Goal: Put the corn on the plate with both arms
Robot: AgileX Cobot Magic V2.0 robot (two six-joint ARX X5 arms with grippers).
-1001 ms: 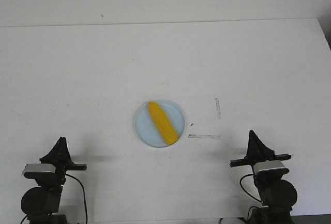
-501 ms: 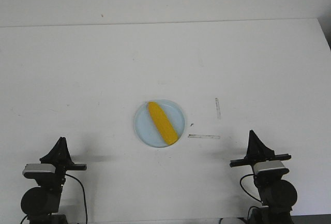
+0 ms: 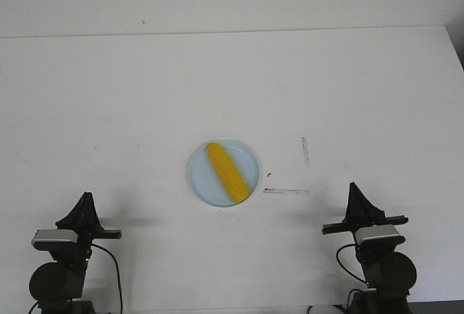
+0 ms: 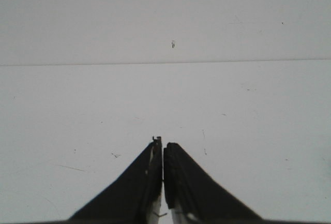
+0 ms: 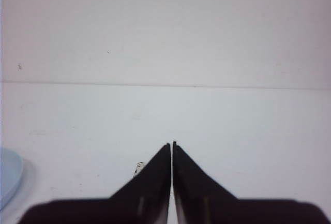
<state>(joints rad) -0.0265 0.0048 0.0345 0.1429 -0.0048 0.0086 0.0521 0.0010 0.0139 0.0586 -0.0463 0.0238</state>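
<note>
One corn on one plate; both grippers' fingers pressed together, empty.

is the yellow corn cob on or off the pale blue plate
On: the yellow corn cob lies diagonally inside the pale blue round plate.

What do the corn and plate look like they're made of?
Corn: probably plastic; uniform saturated yellow, smooth, no visible kernel detail at this size. Plate: pale blue, plain, thin rim; likely plastic or glazed ceramic, which one cannot be told.
</note>
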